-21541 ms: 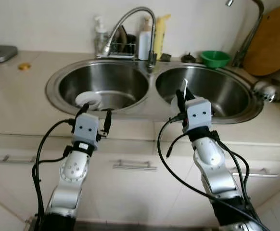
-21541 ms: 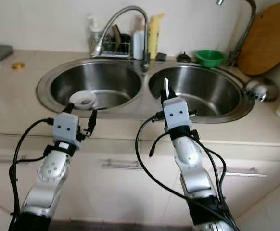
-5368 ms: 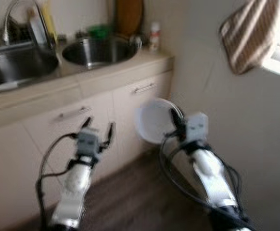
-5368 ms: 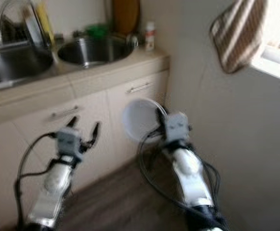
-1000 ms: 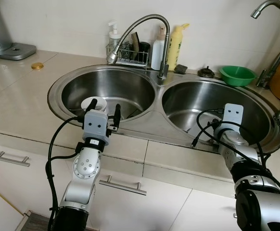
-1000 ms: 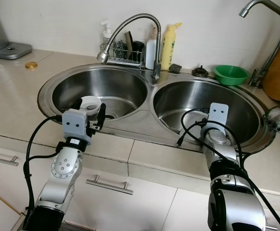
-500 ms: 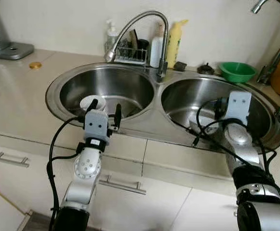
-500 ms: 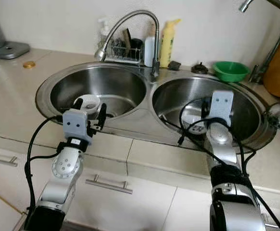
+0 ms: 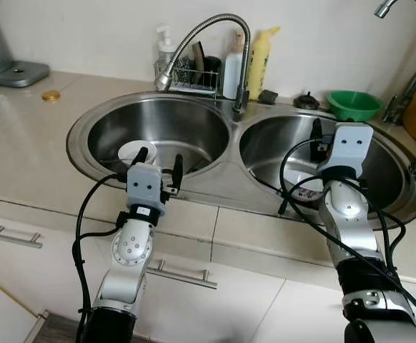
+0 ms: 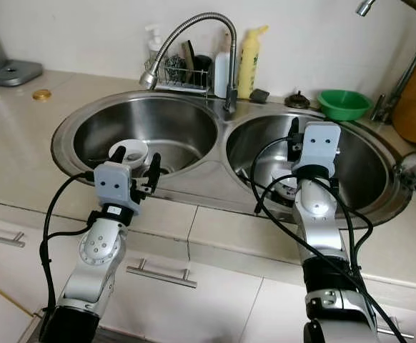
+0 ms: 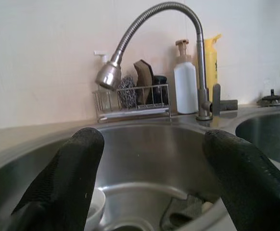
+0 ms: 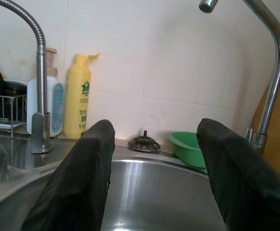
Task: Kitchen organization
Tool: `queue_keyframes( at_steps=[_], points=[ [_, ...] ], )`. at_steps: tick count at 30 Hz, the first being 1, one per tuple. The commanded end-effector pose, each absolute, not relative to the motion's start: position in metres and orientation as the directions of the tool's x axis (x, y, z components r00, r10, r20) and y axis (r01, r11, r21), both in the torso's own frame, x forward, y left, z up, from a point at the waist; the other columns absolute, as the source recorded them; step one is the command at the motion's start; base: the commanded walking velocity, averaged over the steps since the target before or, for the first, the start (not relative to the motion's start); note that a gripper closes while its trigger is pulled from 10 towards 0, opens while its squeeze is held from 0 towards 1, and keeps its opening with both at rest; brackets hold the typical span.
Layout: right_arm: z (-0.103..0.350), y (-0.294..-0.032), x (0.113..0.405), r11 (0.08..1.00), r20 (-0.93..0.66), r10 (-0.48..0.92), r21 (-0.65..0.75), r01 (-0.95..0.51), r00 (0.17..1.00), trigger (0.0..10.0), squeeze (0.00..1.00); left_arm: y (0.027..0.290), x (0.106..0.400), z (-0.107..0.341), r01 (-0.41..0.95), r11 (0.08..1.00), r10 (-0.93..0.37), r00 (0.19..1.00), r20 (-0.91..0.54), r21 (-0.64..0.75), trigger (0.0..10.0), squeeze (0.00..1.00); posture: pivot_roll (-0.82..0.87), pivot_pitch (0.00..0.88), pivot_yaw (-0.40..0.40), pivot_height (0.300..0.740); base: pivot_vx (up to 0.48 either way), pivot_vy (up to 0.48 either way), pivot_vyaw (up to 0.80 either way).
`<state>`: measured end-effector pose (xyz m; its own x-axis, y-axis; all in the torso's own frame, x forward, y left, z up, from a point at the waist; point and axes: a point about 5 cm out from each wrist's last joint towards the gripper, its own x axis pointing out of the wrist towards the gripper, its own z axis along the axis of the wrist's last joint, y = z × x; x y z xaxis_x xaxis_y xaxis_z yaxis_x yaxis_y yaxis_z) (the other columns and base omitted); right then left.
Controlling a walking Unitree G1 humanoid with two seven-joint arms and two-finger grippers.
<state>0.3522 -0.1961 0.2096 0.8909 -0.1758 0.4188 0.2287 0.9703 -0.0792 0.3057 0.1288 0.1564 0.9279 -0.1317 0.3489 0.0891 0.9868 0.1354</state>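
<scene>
Both jaws open & empty at the double sink.
Our left gripper (image 9: 157, 158) waits at the left basin's front rim, w/ the white bowl (image 9: 132, 152) just beyond, prob. next pick; right gripper (image 12: 152, 159) is over the right basin. Head view shows something pale (image 10: 285, 180) behind that arm; wrist cam doesn't.

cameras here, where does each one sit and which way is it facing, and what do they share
Head views: on the head, looking forward and down at the double sink; both silver arms show, left gripper and right gripper.
Left wrist view: looks along its open fingers over the left basin at the faucet.
Right wrist view: looks along its open fingers over the right basin at the green bowl.
Shared: the yellow bottle.
</scene>
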Motion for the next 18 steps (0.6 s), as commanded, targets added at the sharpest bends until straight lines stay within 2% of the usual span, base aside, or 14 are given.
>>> queue_keyframes(
  at_steps=[1,10,18],
  points=[
    [0.212,-0.194,0.349,0.972,0.441,-0.173,-0.07,0.226,0.881,10.0,0.0,0.13,0.306,0.164,0.083,0.987,-0.129,0.916,0.379,0.137,10.0,0.0,0.0,0.0,-0.028,0.74,-0.266,0.0,0.0],
    [0.214,-0.191,0.342,0.975,0.479,-0.168,-0.049,0.217,0.862,10.0,0.0,0.131,0.306,0.176,0.067,0.989,-0.119,0.894,0.433,0.134,10.0,0.0,0.0,0.0,-0.028,0.74,-0.268,0.0,0.0],
    [0.222,-0.186,0.336,0.981,0.533,-0.15,-0.021,0.191,0.833,10.0,0.0,0.134,0.306,0.174,0.059,0.989,-0.113,0.897,0.428,0.136,10.0,0.0,0.0,0.0,-0.025,0.74,0.0,0.0,0.0]
  ],
)
